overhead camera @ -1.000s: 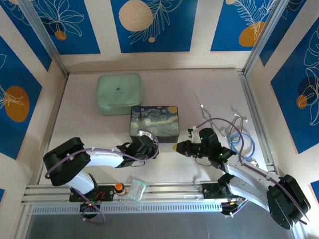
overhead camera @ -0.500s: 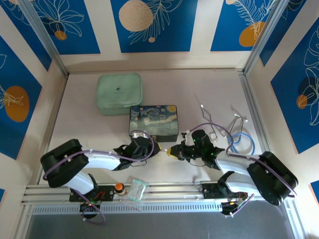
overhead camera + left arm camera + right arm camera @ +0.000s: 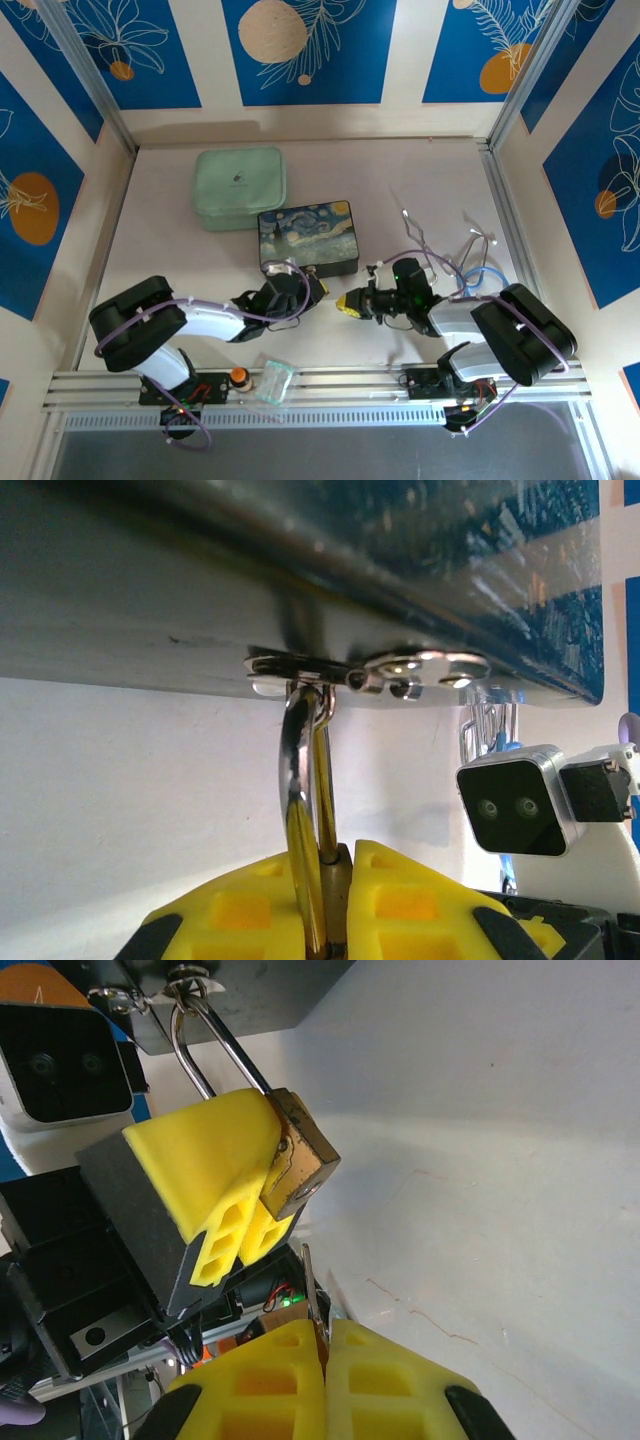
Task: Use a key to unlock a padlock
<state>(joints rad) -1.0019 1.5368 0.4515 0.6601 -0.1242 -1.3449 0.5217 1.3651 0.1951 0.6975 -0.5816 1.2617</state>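
So L hand point(image 3: 326, 885) grips padlock point(image 3: 300, 1165) (on hasp point(image 3: 372, 670)), R hand point(image 3: 322, 1348) pinches key point(image 3: 312, 1290).

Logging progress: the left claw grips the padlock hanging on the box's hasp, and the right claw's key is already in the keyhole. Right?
No: the right wrist view shows the key, pinched in the right claw, short of the padlock, not inserted. The left claw does grip the padlock on the box's hasp.

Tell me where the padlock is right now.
In the right wrist view the padlock is hooked through the hasp of the painted box, upper left, clamped in the left pincer, just above the key in the right pincer.
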